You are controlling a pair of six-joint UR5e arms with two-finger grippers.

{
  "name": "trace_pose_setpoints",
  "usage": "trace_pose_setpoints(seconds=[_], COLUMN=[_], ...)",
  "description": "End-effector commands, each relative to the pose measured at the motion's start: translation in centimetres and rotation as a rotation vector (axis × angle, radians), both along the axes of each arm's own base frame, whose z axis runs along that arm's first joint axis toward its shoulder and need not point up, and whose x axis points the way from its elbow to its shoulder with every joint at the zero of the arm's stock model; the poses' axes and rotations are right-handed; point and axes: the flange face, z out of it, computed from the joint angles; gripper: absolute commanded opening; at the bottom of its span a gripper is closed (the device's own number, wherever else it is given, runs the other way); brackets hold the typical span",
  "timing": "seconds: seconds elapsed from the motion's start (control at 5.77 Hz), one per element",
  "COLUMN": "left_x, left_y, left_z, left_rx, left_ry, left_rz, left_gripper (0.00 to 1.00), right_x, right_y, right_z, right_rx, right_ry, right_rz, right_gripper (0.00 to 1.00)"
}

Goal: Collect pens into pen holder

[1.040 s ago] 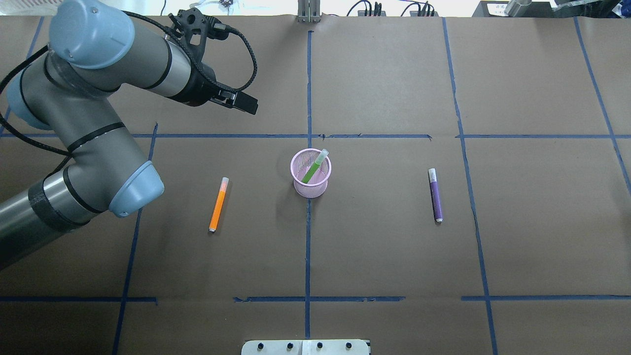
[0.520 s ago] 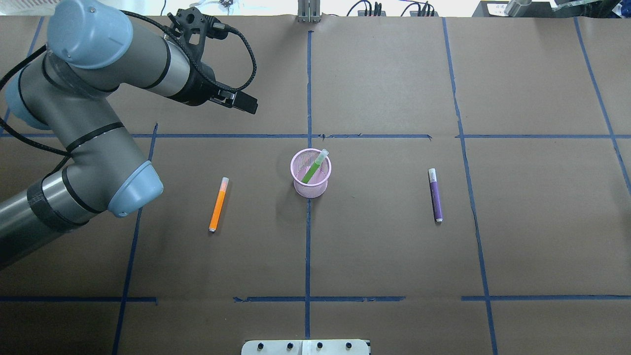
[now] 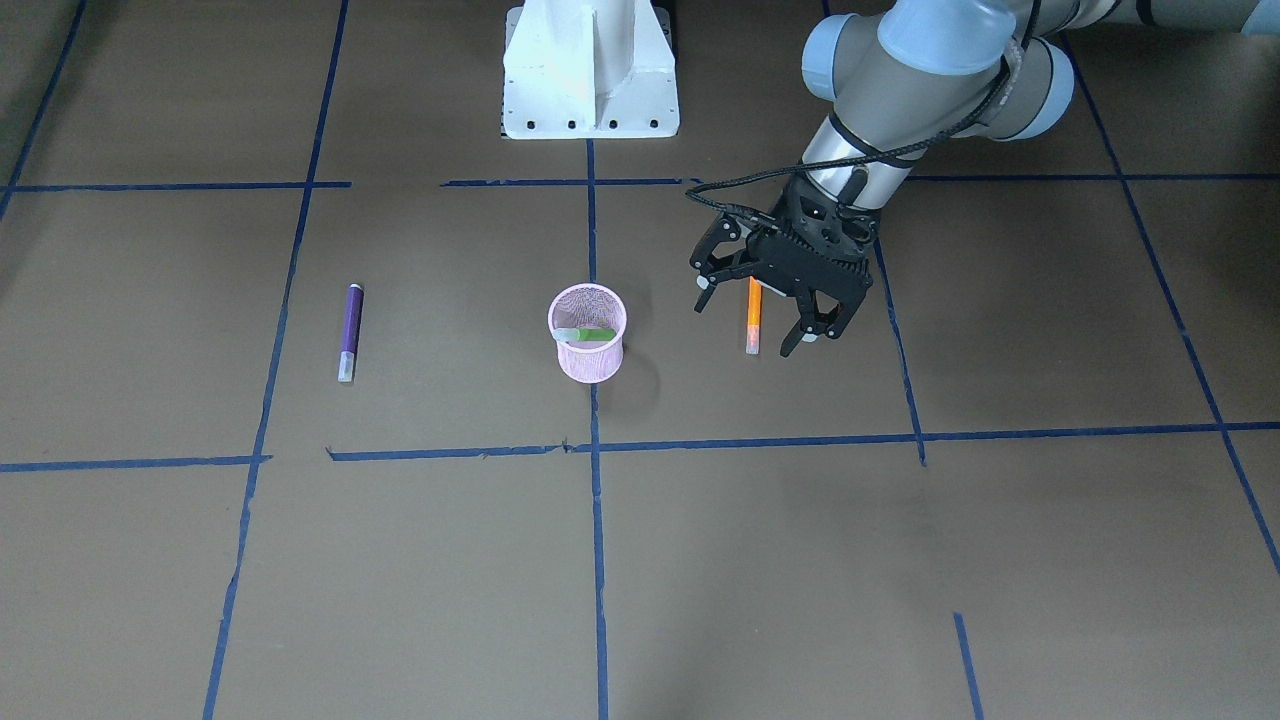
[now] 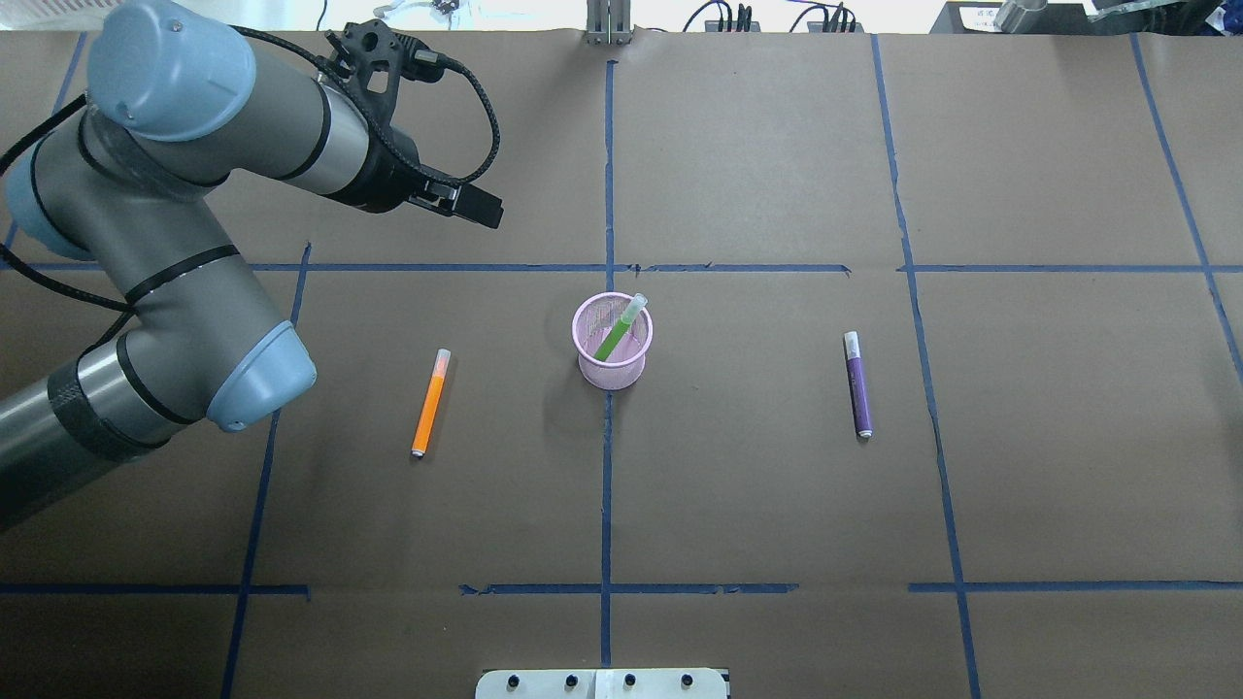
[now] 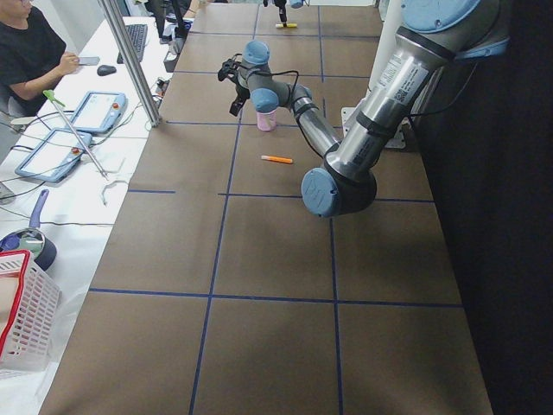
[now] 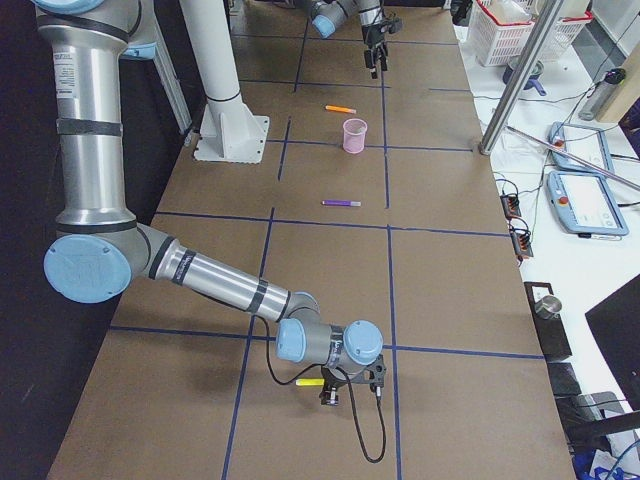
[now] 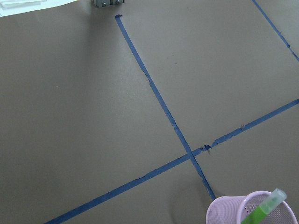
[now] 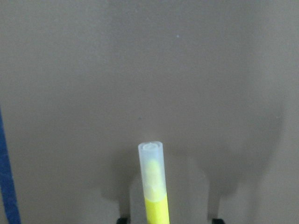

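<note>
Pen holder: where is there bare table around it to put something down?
Widest: the bare paper between the pen holder and the purple pen, and the squares nearer the robot's base. Tighter: the strip between holder and orange pen, where the left end effector hangs open above that side.

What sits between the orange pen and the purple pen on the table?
The pen holder, with the green pen leaning inside it, stands between the orange pen and the purple pen. The overhead view shows it clearest.
</note>
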Motion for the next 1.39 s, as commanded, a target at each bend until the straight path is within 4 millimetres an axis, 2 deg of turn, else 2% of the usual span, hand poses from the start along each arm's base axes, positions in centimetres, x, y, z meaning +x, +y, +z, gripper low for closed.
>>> trace_pose_setpoints(seconds=[0.0, 0.17, 0.35, 0.52, 0.87, 1.04, 1.21], left_x=[-0.1, -0.1, -0.1, -0.1, -0.7, -1.1, -1.3], left_y=[0.0, -0.1, 0.0, 0.0, 0.6, 0.7, 0.9], left_z=[0.0, 0.2, 0.1, 0.1, 0.5, 0.4, 0.3], left_rx=[0.000, -0.002, -0.001, 0.000, 0.003, 0.006, 0.009], left_ry=[0.000, -0.002, -0.001, 0.000, 0.002, 0.004, 0.007], left_rz=[-0.002, -0.002, -0.002, -0.002, 0.000, -0.004, -0.003], left_gripper=[1.00, 1.00, 1.00, 1.00, 1.00, 1.00, 1.00], right_x=[-0.1, -0.1, -0.1, -0.2, -0.1, -0.2, -0.4], right_y=[0.0, 0.0, 0.0, -0.1, 0.1, 0.0, -0.8], right_z=[0.0, 0.0, 0.1, 0.0, 0.2, 0.1, -0.2], right_rx=[0.001, 0.000, -0.003, -0.002, -0.007, -0.008, 0.002], right_ry=[0.000, 0.000, 0.000, 0.001, 0.001, 0.000, -0.004], right_rz=[-0.003, -0.003, -0.003, -0.002, -0.002, -0.003, -0.006], right_gripper=[0.67, 0.67, 0.59, 0.39, 0.08, 0.00, 0.00])
